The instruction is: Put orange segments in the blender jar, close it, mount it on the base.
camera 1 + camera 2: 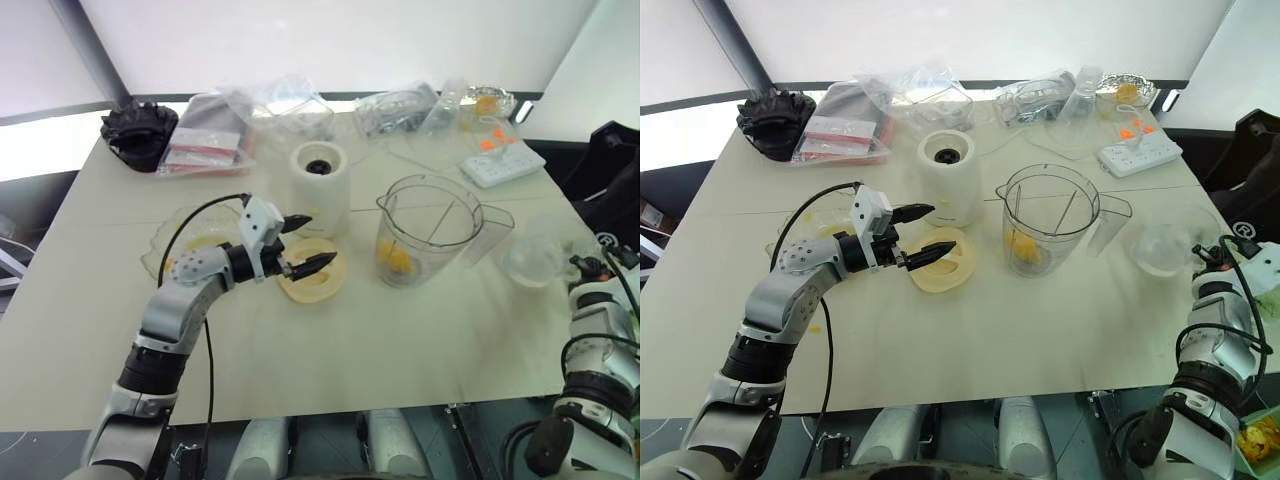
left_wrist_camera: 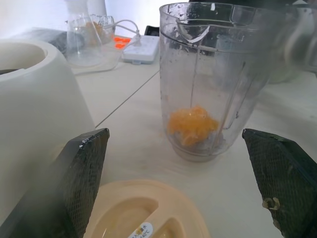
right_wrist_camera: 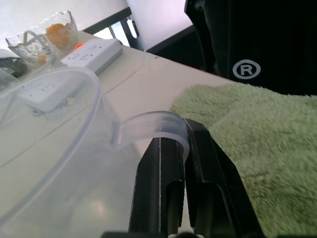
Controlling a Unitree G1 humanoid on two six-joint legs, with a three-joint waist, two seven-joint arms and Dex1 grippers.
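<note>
Hovering level over the pale table [image 1: 420,340]: left gripper [image 1: 308,243], black fingers spread wide, nothing between them, directly above the flat round cream lid [image 1: 312,282]. Lid lying on the table just near of the squat cream-white cylindrical base [image 1: 320,185], black round socket facing up. Base upright, near the table's middle, untouched.

Standing to the right of base and lid: tall clear plastic blender jar [image 1: 430,228], upright, uncovered, side handle turned toward the right. Bright orange-yellow orange segments [image 2: 192,125] piled at the jar's bottom, against the dark blade hub. Jar apart from the base, not mounted.

Sitting right of the jar, near the table's right edge: thin cloudy plastic tub [image 1: 535,260]. Right gripper [image 3: 181,148] at that edge, black fingers clenched on the tub's curled rim tab, seen in the right wrist view. Green fuzzy cloth [image 3: 252,144] lying just beside those fingers.

Resting toward the far right: white power strip [image 1: 502,163] with orange-red pieces just behind it; beyond it a shallow clear glass bowl [image 1: 488,101] holding orange pieces. Scattered along the far edge: clear plastic bags [image 1: 280,110]. Lying at the far left corner: black ridged object [image 1: 138,130]. Left of the lid, partly behind the left arm: clear plastic dish [image 1: 185,235].
</note>
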